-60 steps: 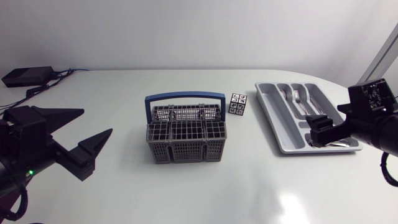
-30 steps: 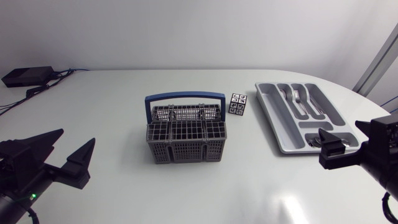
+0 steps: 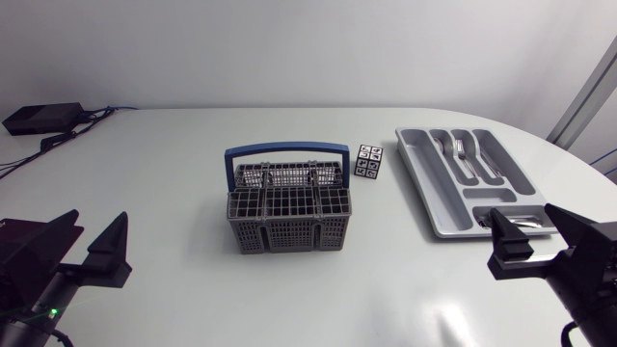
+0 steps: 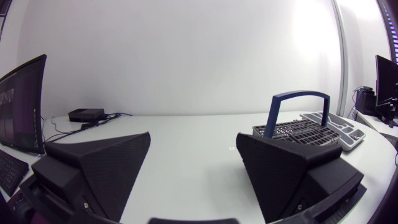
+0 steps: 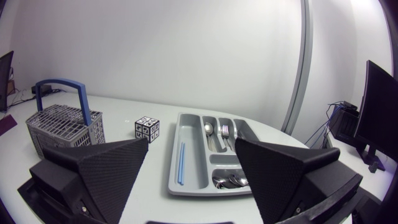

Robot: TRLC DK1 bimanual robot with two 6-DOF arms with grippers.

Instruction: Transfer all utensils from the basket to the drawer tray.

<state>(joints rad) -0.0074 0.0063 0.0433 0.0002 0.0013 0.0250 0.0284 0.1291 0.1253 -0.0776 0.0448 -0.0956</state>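
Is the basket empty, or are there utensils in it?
Apparently empty: no utensil pokes above the grid of the basket in any view, while cutlery lies in the tray. The compartments' bottoms are hidden.

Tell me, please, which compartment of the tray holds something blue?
The long outermost compartment nearest the marker cube; the other filled ones hold silver cutlery.

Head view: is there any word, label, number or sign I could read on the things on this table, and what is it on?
No readable text anywhere.
Cube: black and white square patterns on its faces, with no letters or numbers.
Basket: no writing shows.
Tray: no writing shows; any fine marks on the cutlery in it are too small to read.
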